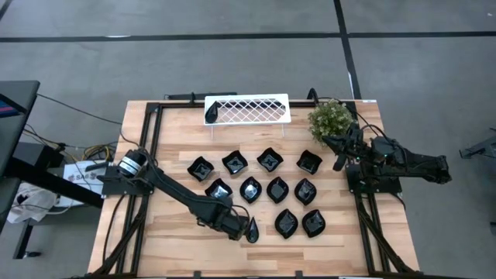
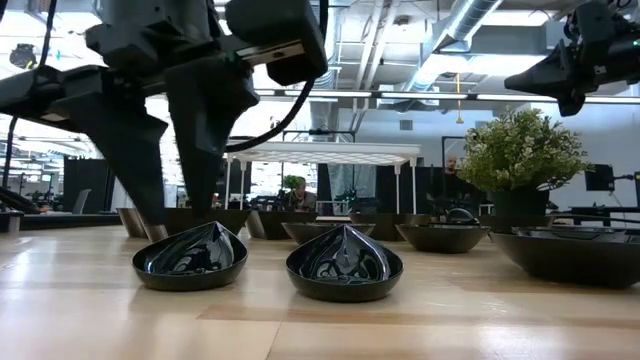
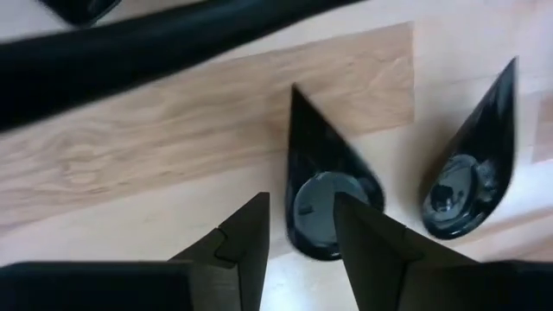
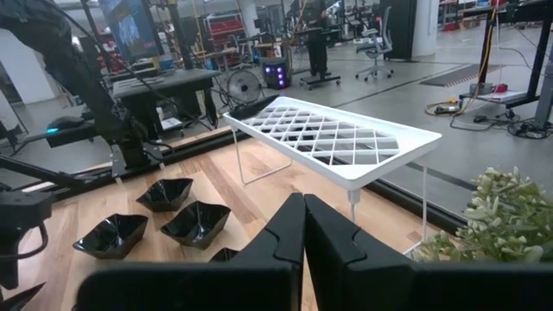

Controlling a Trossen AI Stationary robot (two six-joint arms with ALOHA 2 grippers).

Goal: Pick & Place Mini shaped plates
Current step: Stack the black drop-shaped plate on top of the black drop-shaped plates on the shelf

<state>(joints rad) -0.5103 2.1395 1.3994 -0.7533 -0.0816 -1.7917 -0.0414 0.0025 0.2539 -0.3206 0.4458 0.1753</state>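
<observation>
Several glossy black mini shaped plates (image 1: 269, 160) lie in rows on the wooden table. A narrow teardrop plate (image 3: 318, 168) rests flat near the front edge, beside a second pointed plate (image 3: 471, 173). My left gripper (image 3: 301, 200) points down over it, open. One finger stands just outside the plate's rim, the other over its bowl. I cannot see a touch. In the low view its fingers (image 2: 152, 215) reach down behind that plate (image 2: 190, 262). My right gripper (image 4: 304, 212) is shut on nothing and waits level at the table's right edge (image 1: 339, 159).
A white lattice rack (image 1: 248, 108) stands at the far edge, with a small green plant (image 1: 331, 118) at the far right. Two more plates (image 1: 286, 223) (image 1: 313, 223) lie right of the teardrop plate. Bare wood (image 1: 170, 240) lies to the front left.
</observation>
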